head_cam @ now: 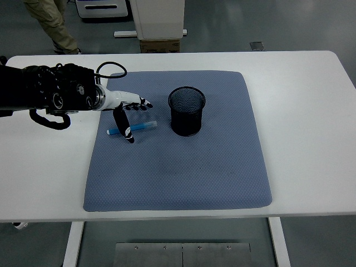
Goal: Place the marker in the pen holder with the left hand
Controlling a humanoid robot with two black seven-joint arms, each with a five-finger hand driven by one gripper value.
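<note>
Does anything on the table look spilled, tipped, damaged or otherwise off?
Nothing stands out. The pen holder stands upright on the blue mat, the marker lies flat left of it, and the left hand is spread over the marker.

One high head view looks down over the table (311,100)

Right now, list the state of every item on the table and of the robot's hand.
Blue marker: lying flat on the mat, not yet picked up.
Mesh pen holder: upright, nothing visible inside.
Left hand: fingers spread, thumb reaching down across the marker, no grasp.
Blue mat: flat on the white table.
Right hand: out of view.
</note>
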